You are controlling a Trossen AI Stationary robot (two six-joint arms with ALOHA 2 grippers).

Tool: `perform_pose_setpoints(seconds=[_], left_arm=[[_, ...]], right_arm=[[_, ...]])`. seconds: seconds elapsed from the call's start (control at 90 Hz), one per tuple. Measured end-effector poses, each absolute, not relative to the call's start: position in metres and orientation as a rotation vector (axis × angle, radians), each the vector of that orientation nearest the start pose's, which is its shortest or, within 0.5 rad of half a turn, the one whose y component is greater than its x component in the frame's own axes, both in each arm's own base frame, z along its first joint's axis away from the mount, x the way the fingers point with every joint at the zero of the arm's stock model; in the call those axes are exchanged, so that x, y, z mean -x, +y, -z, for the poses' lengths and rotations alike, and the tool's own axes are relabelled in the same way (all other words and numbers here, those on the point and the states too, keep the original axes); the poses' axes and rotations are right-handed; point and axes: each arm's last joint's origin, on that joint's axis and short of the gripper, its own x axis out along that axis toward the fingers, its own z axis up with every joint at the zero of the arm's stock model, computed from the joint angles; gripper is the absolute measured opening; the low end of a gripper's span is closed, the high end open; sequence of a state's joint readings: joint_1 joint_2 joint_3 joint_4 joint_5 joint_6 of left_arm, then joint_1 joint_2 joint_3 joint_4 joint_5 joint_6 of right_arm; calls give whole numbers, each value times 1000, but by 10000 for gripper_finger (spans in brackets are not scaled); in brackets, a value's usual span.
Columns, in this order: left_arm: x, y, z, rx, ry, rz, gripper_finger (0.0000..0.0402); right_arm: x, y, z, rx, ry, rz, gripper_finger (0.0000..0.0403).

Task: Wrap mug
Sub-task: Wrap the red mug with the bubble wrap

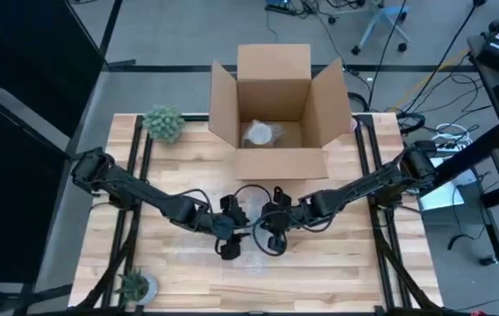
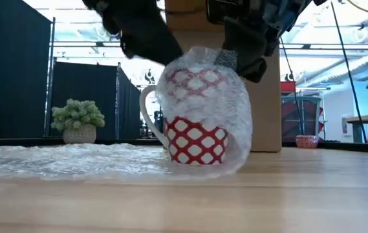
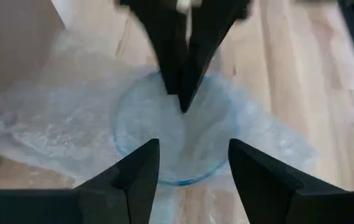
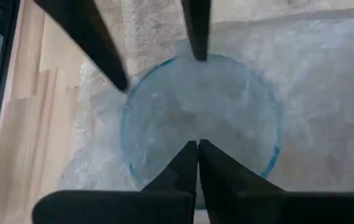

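A red-and-white patterned mug stands upright on the table, its white handle toward the table's left. Bubble wrap is draped over its top and sides, and the rest of the sheet trails off flat to the left. Both grippers hang over the mug at the table's middle. My right gripper is shut, its tips inside the circle of the rim. My left gripper is open above the mug's edge; I cannot tell whether its fingertips touch the wrap. My right gripper comes from above, pointing down, and its shut fingertips rest on the bubble wrap that spans the mug's mouth. Whether a fold of wrap sits between the fingers does not show. The mug stays standing on the table.
An open cardboard box stands at the table's far edge with a wrapped bundle inside. A potted plant sits at the far left and a small one at the near left corner.
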State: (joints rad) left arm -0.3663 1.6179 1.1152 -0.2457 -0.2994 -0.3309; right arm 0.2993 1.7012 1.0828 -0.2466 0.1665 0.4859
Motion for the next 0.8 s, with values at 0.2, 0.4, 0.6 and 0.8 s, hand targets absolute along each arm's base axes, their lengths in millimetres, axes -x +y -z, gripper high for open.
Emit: perform_pose_setpoints(seconds=[0.2, 0.4, 0.6, 0.8], left_arm=[[-317, -107, -246, 1, 723, -196, 180], [-307, -94, -231, -5, 814, -360, 180], [-316, -82, -217, 29, 731, -367, 180], [-334, -83, -217, 101, 632, -191, 180]], right_arm=[[-336, 98, -197, -244, 866, 86, 0], [-336, 98, -197, -236, 865, 81, 0], [-338, 99, -198, -228, 851, 70, 0], [-339, 99, -199, -231, 842, 66, 0]])
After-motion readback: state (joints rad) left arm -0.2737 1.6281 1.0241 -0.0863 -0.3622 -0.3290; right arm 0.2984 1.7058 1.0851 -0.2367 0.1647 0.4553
